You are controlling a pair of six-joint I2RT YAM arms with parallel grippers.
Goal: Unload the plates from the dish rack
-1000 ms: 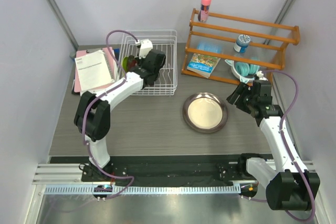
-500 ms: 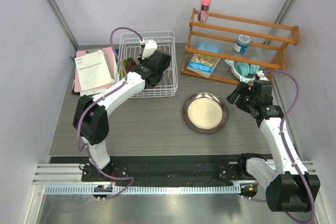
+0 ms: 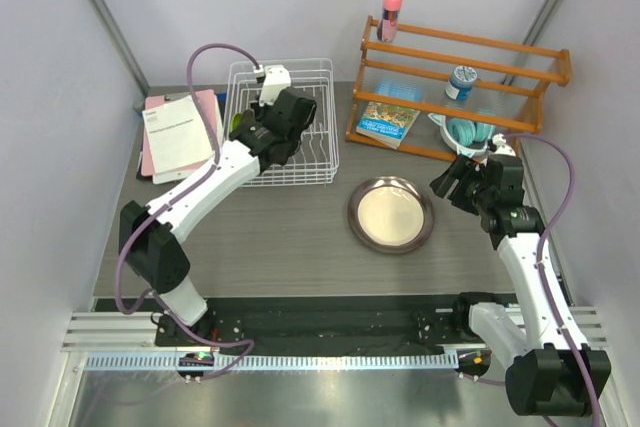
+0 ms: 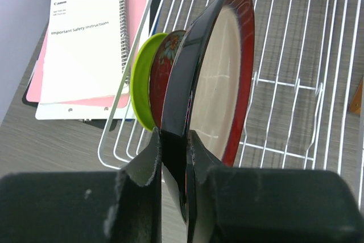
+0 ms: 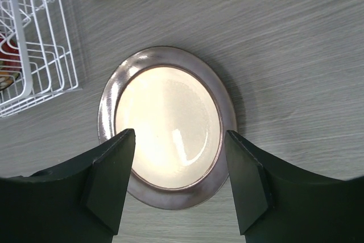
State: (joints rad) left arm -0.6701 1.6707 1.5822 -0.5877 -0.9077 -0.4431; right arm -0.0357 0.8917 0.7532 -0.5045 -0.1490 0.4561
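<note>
The left gripper (image 4: 173,140) fingers clamp the rim of the dark-red-rimmed plate (image 4: 219,78), which stands on edge in the dish rack (image 3: 318,152) at frame centre. The red floral plate (image 4: 165,64) and lime green plate (image 4: 142,83) stand just beside its left face (bare rack wires lie to its right). The right gripper (image 5: 179,138) fingers are spread apart above the grey-rimmed plate (image 5: 168,118), which lies flat on the table (image 5: 284,55), apart from the rack's corner.

Bright, even overhead light is filling every view. Glare is streaking the grey-rimmed plate (image 5: 168,126) and the dark-red-rimmed plate (image 4: 219,83). The left gripper (image 4: 173,135) is blurring close to the lens; shadows are falling soft.
</note>
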